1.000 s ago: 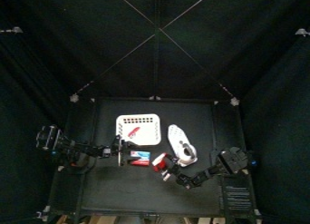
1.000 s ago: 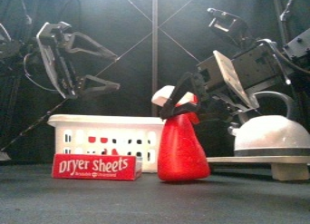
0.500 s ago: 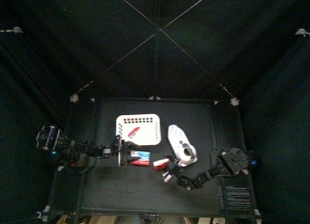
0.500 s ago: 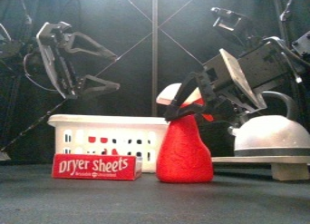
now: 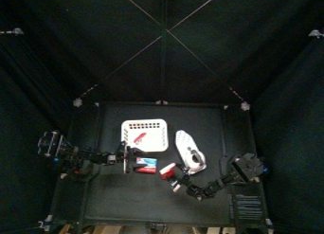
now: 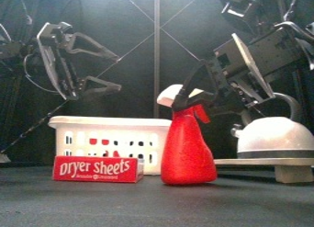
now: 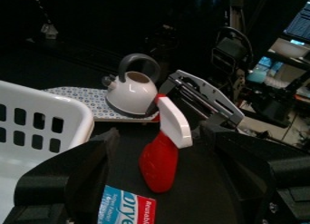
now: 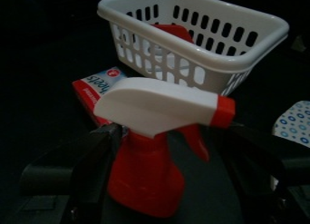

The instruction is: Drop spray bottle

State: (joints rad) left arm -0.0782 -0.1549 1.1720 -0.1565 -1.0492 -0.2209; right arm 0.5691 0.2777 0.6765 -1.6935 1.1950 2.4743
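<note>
The spray bottle (image 6: 186, 150) is red with a white trigger head and stands upright on the table, just right of the white basket (image 6: 105, 134). It also shows in the left wrist view (image 7: 162, 153), the right wrist view (image 8: 148, 160) and small in the top view (image 5: 172, 171). My right gripper (image 6: 211, 91) is open, its jaws standing on either side of the bottle's neck (image 8: 179, 141) without closing on it. My left gripper (image 6: 72, 76) hangs open and empty in front of the basket.
A red-white-blue dryer sheets box (image 6: 95, 168) lies in front of the basket. A white kettle (image 6: 276, 134) stands on a small ironing board at the right, behind the bottle. The basket (image 8: 194, 37) holds a red item.
The bottle still stands upright on the table. The right gripper has stayed open and moved only slightly. The left arm has not moved.
</note>
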